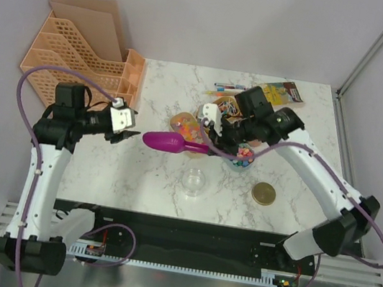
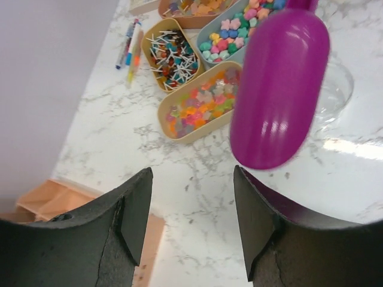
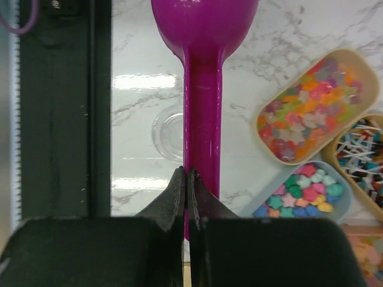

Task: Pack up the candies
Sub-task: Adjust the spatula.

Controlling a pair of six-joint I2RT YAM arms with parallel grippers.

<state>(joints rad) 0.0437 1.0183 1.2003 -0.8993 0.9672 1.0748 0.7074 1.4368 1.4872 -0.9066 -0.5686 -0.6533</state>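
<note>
Landmark = purple scoop (image 1: 166, 142), held level over the marble table (image 1: 135, 178), bowl end pointing L.

Near side of scoop, toward the arm bases: clear cup (image 1: 195, 182), upright, just on the near side of the handle. Gold round lid (image 1: 265, 194) lies flat further R, apart from the cup.

Level w/ scoop: R gripper (image 3: 188, 185) is clenched on the handle near its end, fingers pinched tight against it, handle running straight out from the jaws. L gripper (image 2: 191, 221) sits just L of the bowl end, released: jaws apart, only bare table between them, tips close to the bowl but not touching it.

Far side of scoop: the candies (image 2: 200, 104) are in trays grouped just beyond and R of the handle. Tan tray (image 2: 191, 136), closest to the bowl, has mixed orange/pink/yellow pieces. Blue tray (image 2: 201, 52) beside it has pastel chunks. Another tan tray (image 2: 147, 51) has stick sweets, and a 4th tray shows further back, partly cut off.

Further beyond: pens (image 1: 229, 88) and a yellow packet (image 1: 283, 94) at the back edge. Far L of scoop: orange file rack (image 1: 88, 58).
</note>
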